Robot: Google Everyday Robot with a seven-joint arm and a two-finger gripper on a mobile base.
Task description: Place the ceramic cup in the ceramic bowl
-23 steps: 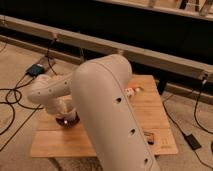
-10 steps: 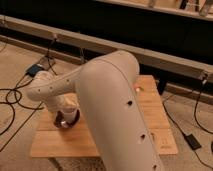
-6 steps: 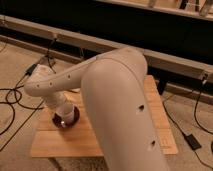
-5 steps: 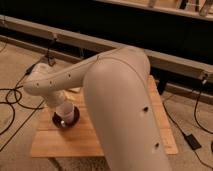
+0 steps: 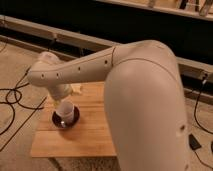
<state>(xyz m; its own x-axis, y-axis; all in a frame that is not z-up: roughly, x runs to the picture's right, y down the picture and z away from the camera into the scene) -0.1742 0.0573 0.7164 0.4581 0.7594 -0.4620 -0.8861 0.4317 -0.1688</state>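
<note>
Fingers hidden from you behind the wrist; gripper hangs directly over the small plain white tapered ceramic cup. Cup stands upright inside the shallow round glossy dark purplish-brown ceramic bowl, left side of the pale wooden table.

Warm, dimmish indoor light, mostly from above. The top of my big cream plastic arm is lit and its underside falls into shade. The light wooden table takes a soft shadow under the arm. My gripper sits in that shade, right above the small plain white ceramic cup. The shallow dark purplish-brown glossy bowl shows a faint rim glint. The black back wall is nearly unlit.
</note>
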